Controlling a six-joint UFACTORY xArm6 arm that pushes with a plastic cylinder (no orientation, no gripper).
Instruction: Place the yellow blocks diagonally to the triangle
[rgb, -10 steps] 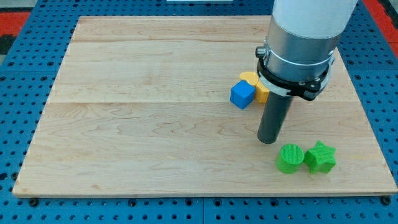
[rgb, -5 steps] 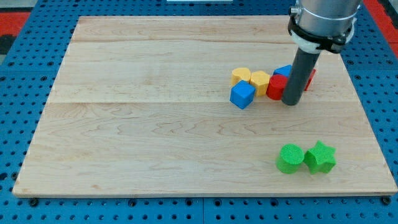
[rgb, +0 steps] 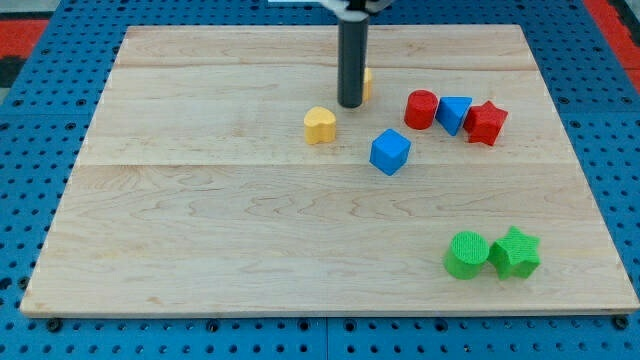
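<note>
My tip (rgb: 350, 104) rests on the board in the upper middle. A second yellow block (rgb: 367, 83) is mostly hidden just behind the rod, touching it on the view's right. A yellow heart block (rgb: 319, 125) lies just below and left of the tip. The blue triangle (rgb: 455, 112) sits to the right, between a red cylinder (rgb: 421, 108) and a red star (rgb: 486, 121). A blue cube (rgb: 390, 152) lies below and right of the tip.
A green cylinder (rgb: 465, 254) and a green star (rgb: 515, 252) sit together near the board's lower right. The wooden board (rgb: 200, 220) lies on a blue pegboard.
The rod has moved up and left, from beside the red blocks to the upper middle. The yellow blocks have shifted left and apart; the red and blue triangle group is now uncovered.
</note>
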